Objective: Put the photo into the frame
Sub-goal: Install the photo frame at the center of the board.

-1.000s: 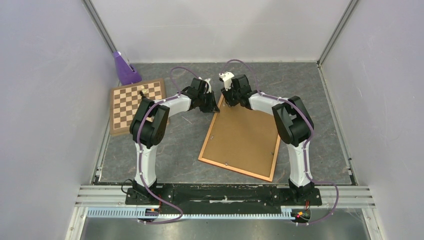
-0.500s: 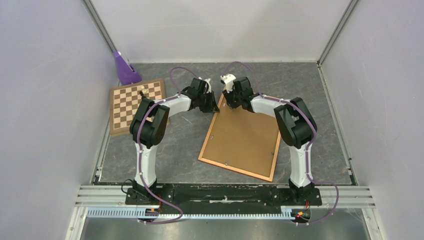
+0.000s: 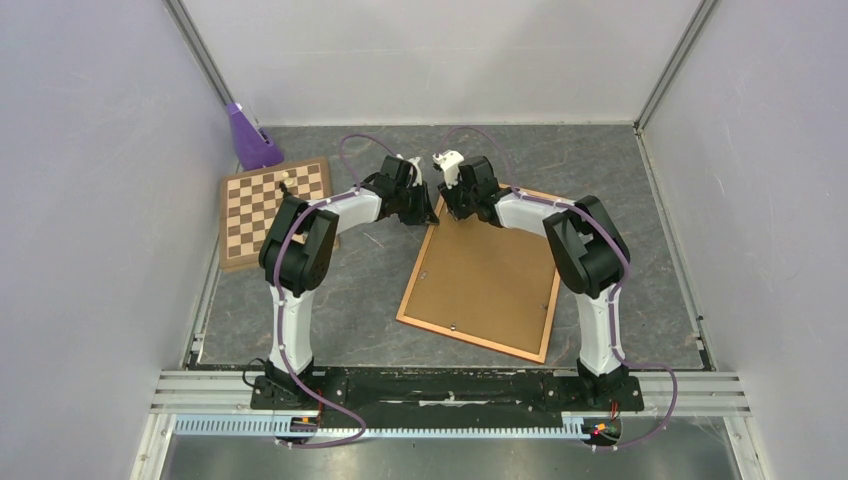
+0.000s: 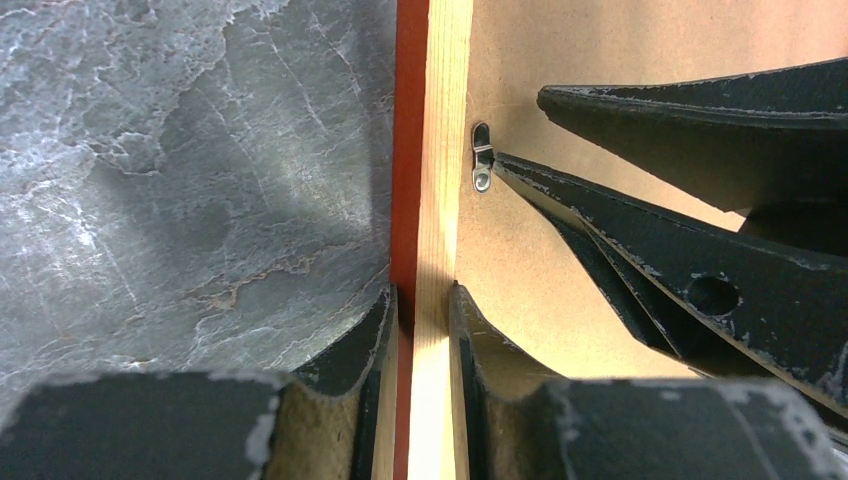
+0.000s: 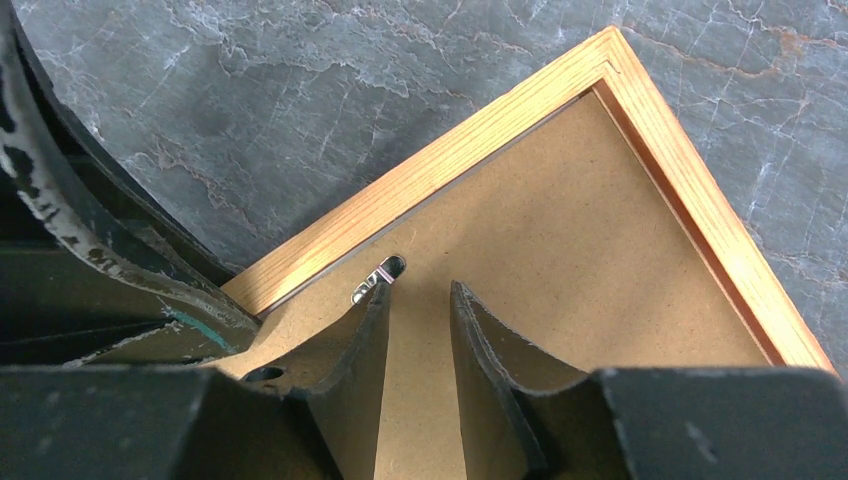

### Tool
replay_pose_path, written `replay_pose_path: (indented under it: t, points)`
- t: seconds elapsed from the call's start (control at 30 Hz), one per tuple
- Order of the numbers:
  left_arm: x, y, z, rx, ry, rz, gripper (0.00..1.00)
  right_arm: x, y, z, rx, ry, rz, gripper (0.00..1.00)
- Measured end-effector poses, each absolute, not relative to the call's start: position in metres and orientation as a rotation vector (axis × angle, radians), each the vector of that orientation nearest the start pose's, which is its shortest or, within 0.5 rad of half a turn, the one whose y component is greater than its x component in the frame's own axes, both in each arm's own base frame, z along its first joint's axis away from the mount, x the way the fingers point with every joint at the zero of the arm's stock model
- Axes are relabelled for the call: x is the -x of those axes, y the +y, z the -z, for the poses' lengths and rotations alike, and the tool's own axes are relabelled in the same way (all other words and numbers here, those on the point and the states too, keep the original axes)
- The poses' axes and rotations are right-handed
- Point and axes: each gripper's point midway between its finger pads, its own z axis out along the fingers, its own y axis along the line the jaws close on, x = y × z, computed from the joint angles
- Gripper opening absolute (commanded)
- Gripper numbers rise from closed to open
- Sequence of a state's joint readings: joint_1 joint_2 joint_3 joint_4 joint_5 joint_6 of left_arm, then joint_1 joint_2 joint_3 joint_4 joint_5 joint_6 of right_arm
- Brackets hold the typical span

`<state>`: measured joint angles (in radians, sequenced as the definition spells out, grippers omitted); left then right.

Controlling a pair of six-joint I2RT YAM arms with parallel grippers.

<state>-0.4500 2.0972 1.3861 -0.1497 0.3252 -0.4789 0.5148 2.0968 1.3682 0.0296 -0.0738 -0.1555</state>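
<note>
Your frame (image 3: pixel 470 338) lies back-up on the table (image 3: pixel 370 280), hardboard backing (image 3: pixel 485 275) seated in it. At the far corner your left gripper (image 4: pixel 420 300) clamps the frame's rail (image 4: pixel 440 150). Your right gripper (image 5: pixel 420 300) is empty, jaws slightly parted, one fingertip apparently touching a metal clip (image 5: pixel 385 270).

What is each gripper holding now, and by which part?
The left gripper clamps the frame by its side rail. The right gripper holds nothing; its jaws stand apart over the backing panel.

Nothing for you to read right now: no lettering on the frame (image 3: pixel 472 337) at centre, none on the chessboard (image 3: pixel 272 208) at ten o'clock.
</note>
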Motion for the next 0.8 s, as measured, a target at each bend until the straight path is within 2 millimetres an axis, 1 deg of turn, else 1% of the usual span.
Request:
replay_pose_path:
  t: [0.33,0.63,0.8]
  points:
    - [-0.42,-0.283,-0.025,-0.114,2.534,0.813,0.02,-0.469,0.276,-0.031,0.793,2.136,-0.273,0.32]
    - [-0.42,-0.283,-0.025,-0.115,2.529,0.819,0.02,-0.477,0.28,-0.031,0.791,2.126,-0.275,0.32]
    - [-0.42,-0.283,-0.025,-0.115,2.529,0.819,0.02,-0.477,0.281,-0.031,0.792,2.124,-0.28,0.32]
